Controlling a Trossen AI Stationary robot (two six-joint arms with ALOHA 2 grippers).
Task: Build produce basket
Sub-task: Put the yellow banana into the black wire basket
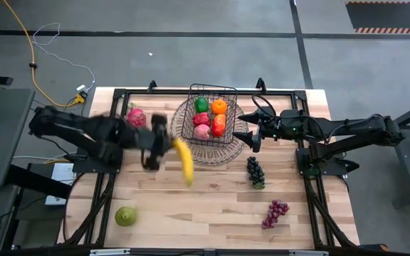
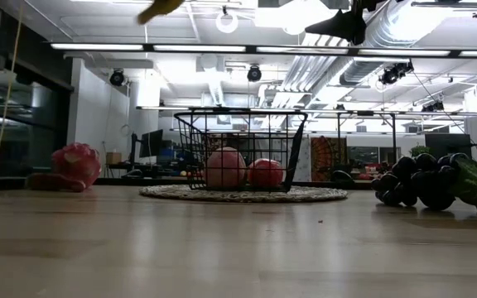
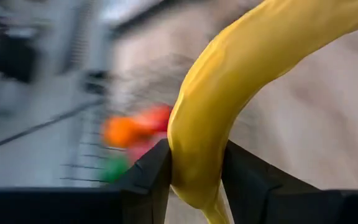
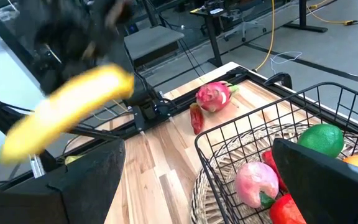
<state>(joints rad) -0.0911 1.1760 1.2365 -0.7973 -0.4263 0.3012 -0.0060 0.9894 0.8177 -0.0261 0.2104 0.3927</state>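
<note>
My left gripper [image 1: 166,146] is shut on a yellow banana [image 1: 184,162], held in the air over the table, left of the basket. The dark wire basket [image 1: 214,117] stands on a round woven tray [image 1: 191,153] and holds green, orange, pink and red fruits. My right gripper [image 1: 250,136] hangs open just right of the basket, touching nothing. On the table lie a pink dragon fruit [image 1: 137,117], a green fruit [image 1: 125,215], a dark grape bunch [image 1: 255,173] and a purple grape bunch [image 1: 275,213]. My left gripper pinches the banana between its two fingers [image 3: 154,177], near its stem end [image 3: 194,168]. The fingers come slanting down from the table's left and lie across the banana. The banana is lifted clear of the table, and its long part curves away beyond the fingertips.
A red pepper [image 4: 196,118] lies beside the dragon fruit [image 4: 215,96] near the table's far left corner. Dark frame rails run along the table's left, right and far edges. Bare wood lies in the middle and near part of the table [image 1: 205,206].
</note>
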